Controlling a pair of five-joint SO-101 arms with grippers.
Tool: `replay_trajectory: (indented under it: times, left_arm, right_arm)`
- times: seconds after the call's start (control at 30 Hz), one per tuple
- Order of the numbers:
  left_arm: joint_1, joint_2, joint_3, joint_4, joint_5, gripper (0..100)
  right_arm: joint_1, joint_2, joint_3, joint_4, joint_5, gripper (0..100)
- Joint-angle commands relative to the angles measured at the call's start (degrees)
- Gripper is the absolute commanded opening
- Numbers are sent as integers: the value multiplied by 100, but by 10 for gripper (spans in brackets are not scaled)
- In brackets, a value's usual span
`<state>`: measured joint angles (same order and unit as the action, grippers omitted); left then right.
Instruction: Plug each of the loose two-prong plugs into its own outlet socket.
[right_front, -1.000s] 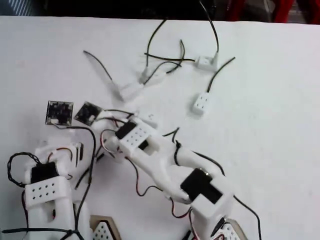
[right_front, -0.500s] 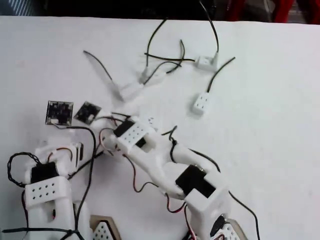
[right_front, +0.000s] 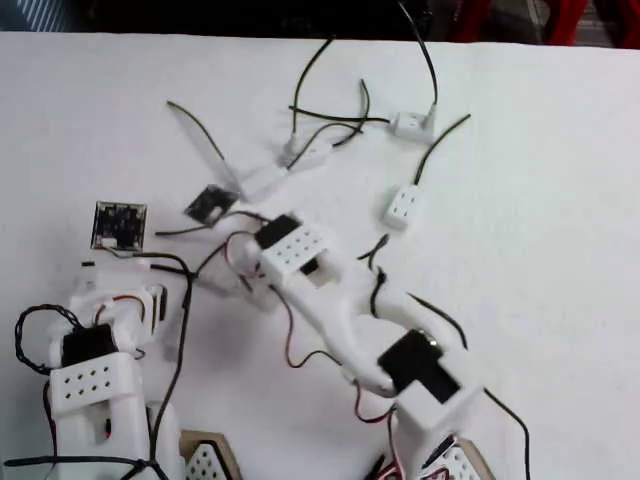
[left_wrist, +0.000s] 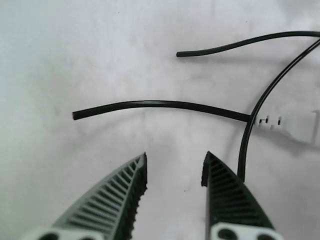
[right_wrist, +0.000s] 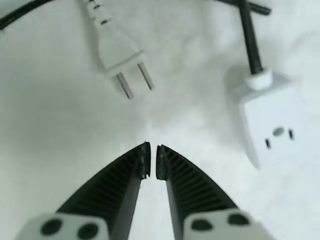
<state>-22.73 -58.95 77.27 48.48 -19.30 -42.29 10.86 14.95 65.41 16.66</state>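
Several white plugs and sockets on black cords lie at the middle back of the table. One two-prong plug (right_front: 262, 182) lies left of a socket (right_front: 311, 155); further sockets (right_front: 402, 207) (right_front: 412, 124) lie to the right. In the right wrist view my right gripper (right_wrist: 152, 147) is shut with nothing in it, just short of the plug's (right_wrist: 117, 52) prongs, with a socket (right_wrist: 272, 120) beside it. My left gripper (left_wrist: 175, 156) is open above bare table. The plug's cord (left_wrist: 160, 105) runs across beyond it to the plug (left_wrist: 290, 127).
The right arm (right_front: 340, 310) stretches diagonally across the table's middle. The left arm (right_front: 95, 350) is folded at the front left. Loose black cords (right_front: 330, 110) loop over the back centre. The white table (right_front: 540, 250) has free room on the right.
The right arm has swung its tip up and to the right, away from the left arm's tip and towards the plug. The left arm has kept still.
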Motion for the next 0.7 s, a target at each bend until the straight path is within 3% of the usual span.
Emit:
replay_trajectory:
  times: [0.0,0.2,0.4,0.67]
  left_arm:
    - [-31,-127,-18,-105,-18,185]
    - [-31,-127,-18,-105,-18,185]
    - [-31,-127,-18,-105,-18,185]
    - [-31,-127,-18,-105,-18,185]
  right_arm:
    - [215,-620,-79,532,35,18]
    - [-31,-954,-79,198,35,43]
    - [-523,-391,-105,-585,-9,259]
    - [-1024,541,-123,-2044,-18,269]
